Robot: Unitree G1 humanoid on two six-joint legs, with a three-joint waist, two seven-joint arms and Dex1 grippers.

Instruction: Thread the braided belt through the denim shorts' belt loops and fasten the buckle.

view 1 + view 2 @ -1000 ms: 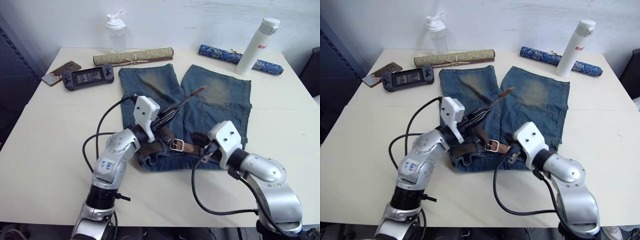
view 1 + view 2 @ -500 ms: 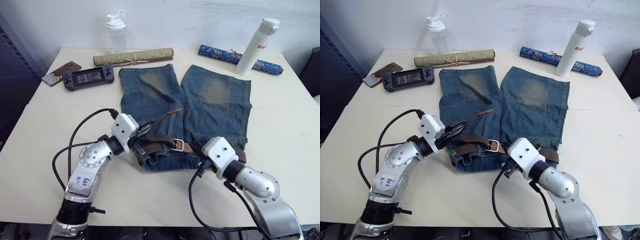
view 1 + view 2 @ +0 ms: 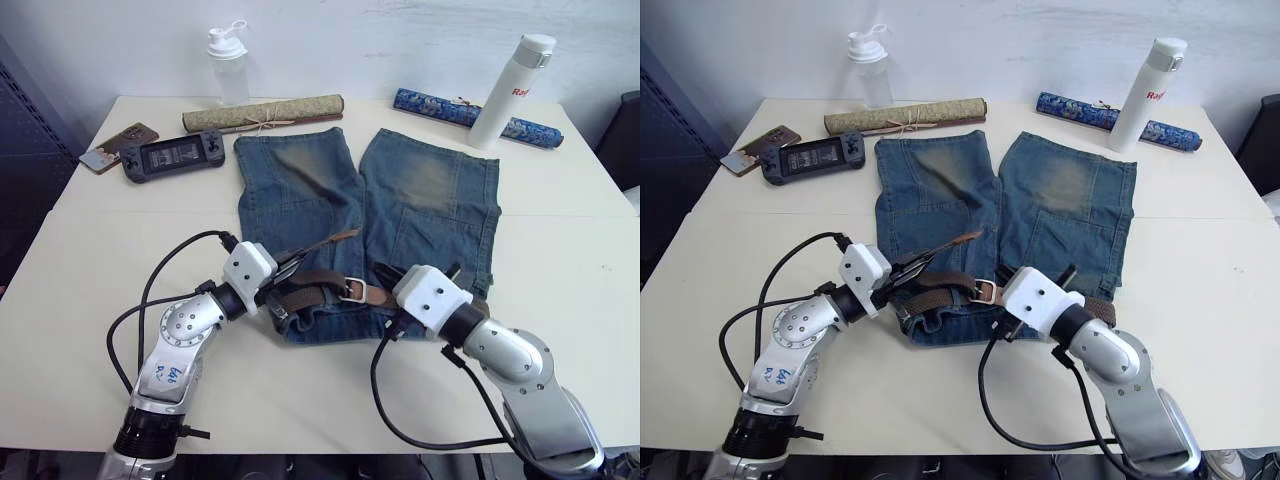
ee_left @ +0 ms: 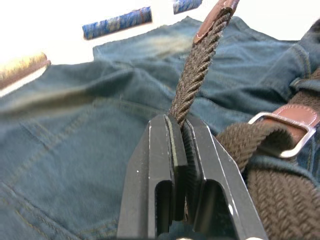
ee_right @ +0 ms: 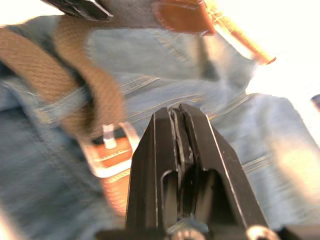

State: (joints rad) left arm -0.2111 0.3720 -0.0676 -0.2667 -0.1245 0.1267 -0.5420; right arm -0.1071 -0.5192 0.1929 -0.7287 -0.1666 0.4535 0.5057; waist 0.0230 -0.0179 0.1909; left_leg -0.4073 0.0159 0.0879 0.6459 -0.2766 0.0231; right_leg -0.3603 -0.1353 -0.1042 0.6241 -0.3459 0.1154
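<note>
The left gripper (image 4: pixel 181 131) is clamped on the belt (image 4: pixel 200 62), its two black fingers pressed flat against the woven strap a little way back from the leather tip. In the head views this gripper (image 3: pixel 283 272) sits at the waistband's left end, and the free end of the belt rises from it at a slant, pointing up and to the right over the left leg of the shorts (image 3: pixel 300 190).

The right gripper (image 5: pixel 182 122) has its fingers pressed together with nothing between them. It hovers low over the denim, and seen from the head it (image 3: pixel 385 275) lies just right of the buckle (image 3: pixel 352 289).

The rest of the belt runs roughly left to right along the waistband at the near edge of the shorts, with the silver buckle and its brown leather end near the middle. Past the buckle the right wrist housing covers the strap, and only a short brown piece shows again near the right hip. The belt loops are too small and too covered by the strap to make out.

The shorts lie flat on the white table (image 3: pixel 90 250), legs pointing away from the robot. Behind them are a rolled tan mat (image 3: pixel 264 112), a clear shaker bottle (image 3: pixel 229 63), a rolled blue patterned cloth (image 3: pixel 440 104) and a white bottle (image 3: pixel 512 90). To the far left lie a dark handheld console (image 3: pixel 175 156) and a phone (image 3: pixel 115 144).
</note>
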